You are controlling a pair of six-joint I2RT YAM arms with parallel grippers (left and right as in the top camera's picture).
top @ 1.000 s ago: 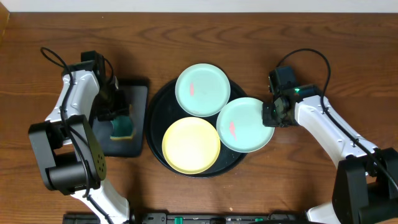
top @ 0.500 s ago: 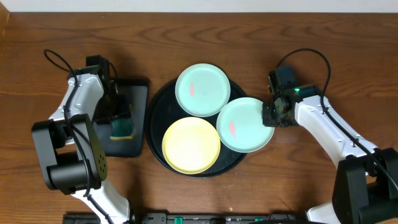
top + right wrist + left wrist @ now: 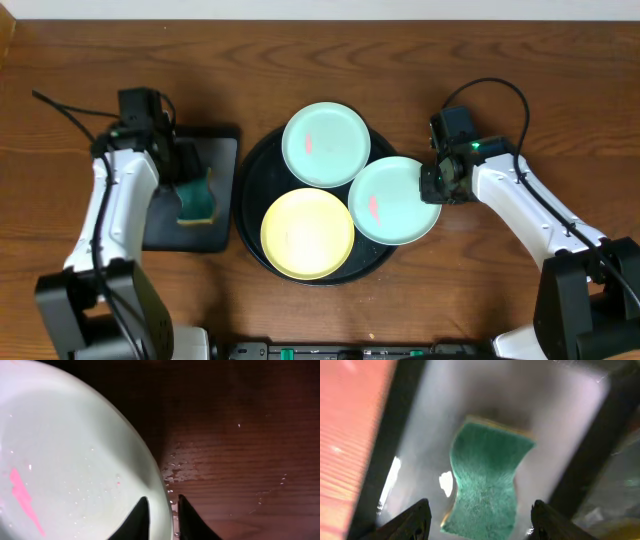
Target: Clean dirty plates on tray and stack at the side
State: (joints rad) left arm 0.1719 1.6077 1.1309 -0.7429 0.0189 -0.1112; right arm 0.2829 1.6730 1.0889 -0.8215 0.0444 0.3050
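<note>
Green sponge lies on the small rectangular tray near the surface's left edge. The left hand has spread wide over the last second and hangs above it, holding nothing, probably ready to take it. The right hand straddles the right rim of the pink-smeared aqua plate, its narrow jaws easing apart; whether they pinch cannot be told. That plate still overhangs the round tray, uncleaned.

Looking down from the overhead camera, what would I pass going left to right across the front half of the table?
The green sponge → yellow plate → nearer mint plate → right hand at that plate's rim.
</note>
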